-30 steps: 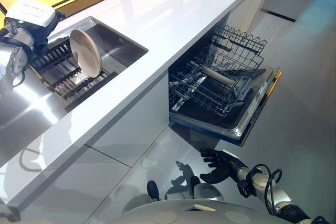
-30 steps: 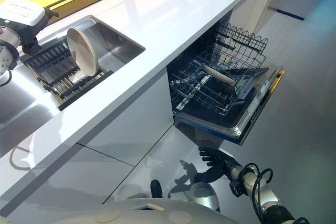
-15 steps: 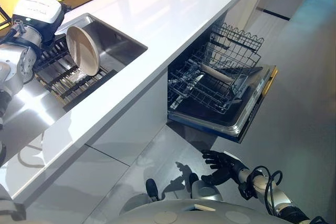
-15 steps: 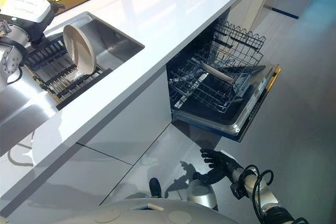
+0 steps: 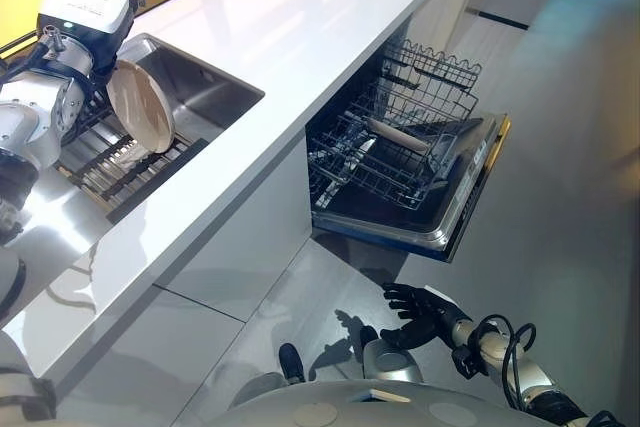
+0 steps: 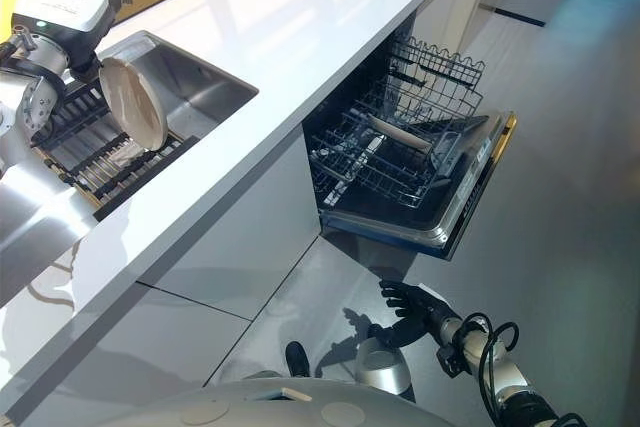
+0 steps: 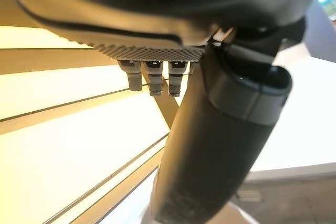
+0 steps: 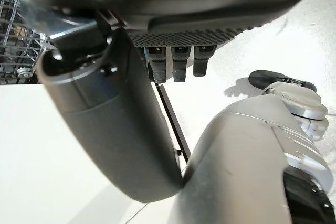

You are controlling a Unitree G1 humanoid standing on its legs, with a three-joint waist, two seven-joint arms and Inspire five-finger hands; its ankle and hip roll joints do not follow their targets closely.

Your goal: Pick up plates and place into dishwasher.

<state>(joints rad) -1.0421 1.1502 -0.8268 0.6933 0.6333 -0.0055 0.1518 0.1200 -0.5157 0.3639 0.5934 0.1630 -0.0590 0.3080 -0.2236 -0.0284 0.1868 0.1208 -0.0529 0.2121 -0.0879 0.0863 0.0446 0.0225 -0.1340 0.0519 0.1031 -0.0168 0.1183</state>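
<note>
A beige plate (image 5: 140, 112) stands on edge, tilted, in the dark dish rack (image 5: 110, 162) inside the steel sink (image 5: 215, 87). My left hand (image 7: 220, 145) is right behind the plate's upper rim, thumb straight and fingers relaxed; I cannot tell whether it touches the plate. The dishwasher (image 5: 455, 217) under the counter is open, its wire rack (image 5: 350, 162) pulled out, and another pale plate (image 5: 398, 135) lies in it. My right hand (image 5: 425, 312) hangs low above the floor below the dishwasher door, open and holding nothing.
A long white counter (image 5: 300, 37) runs from the sink past the dishwasher. The lowered dishwasher door juts out into the grey floor (image 5: 570, 147). A yellow wall lies behind the sink.
The camera has shifted. My left hand has come closer to the plate's upper rim. The right hand has stayed where it was.
</note>
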